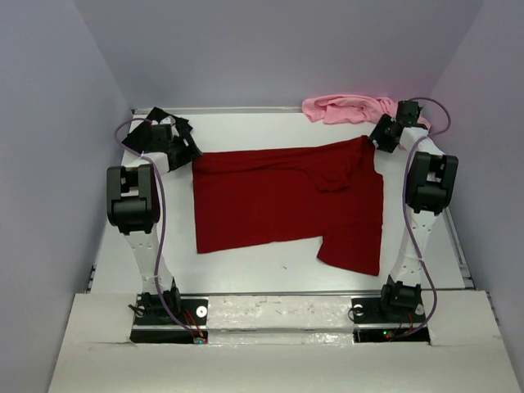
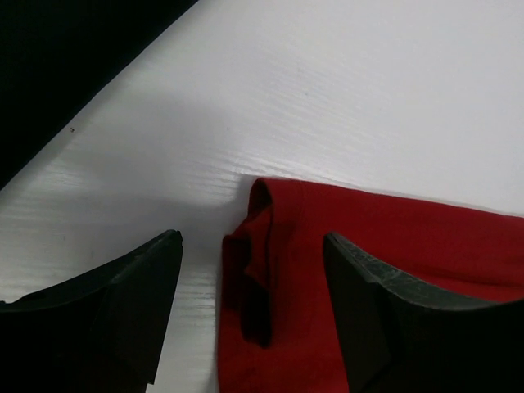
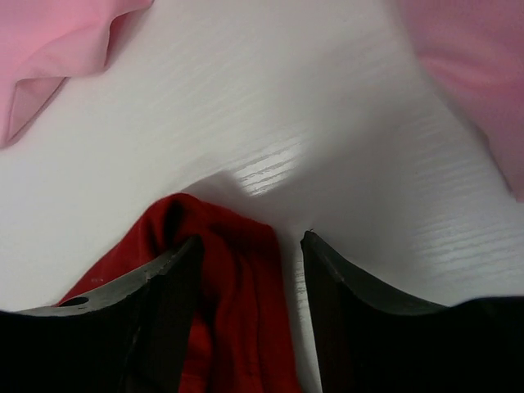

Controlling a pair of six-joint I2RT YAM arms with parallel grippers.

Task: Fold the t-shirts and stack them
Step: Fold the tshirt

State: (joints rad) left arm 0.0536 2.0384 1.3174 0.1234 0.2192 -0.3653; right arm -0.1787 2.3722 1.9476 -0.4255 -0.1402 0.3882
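Note:
The dark red t-shirt [image 1: 278, 201] lies spread flat mid-table, one side folded over. My left gripper [image 1: 187, 151] is open and low over its far left corner. In the left wrist view the gripper [image 2: 252, 237] straddles the rumpled red corner [image 2: 270, 270]. My right gripper [image 1: 378, 139] is open at the shirt's far right corner. In the right wrist view the gripper [image 3: 250, 237] has a bunched red fold [image 3: 241, 327] between its fingers. The light pink t-shirt [image 1: 344, 108] lies bunched at the back right. A black mass [image 1: 151, 129] at the back left looks like the black t-shirt.
Pink cloth [image 3: 57, 41] lies just beyond the right gripper, on both sides of that view. A black area [image 2: 65, 49] fills the far left corner of the left wrist view. Grey walls enclose the white table [image 1: 262, 262]. A raised rim runs along its right edge [image 1: 458, 246].

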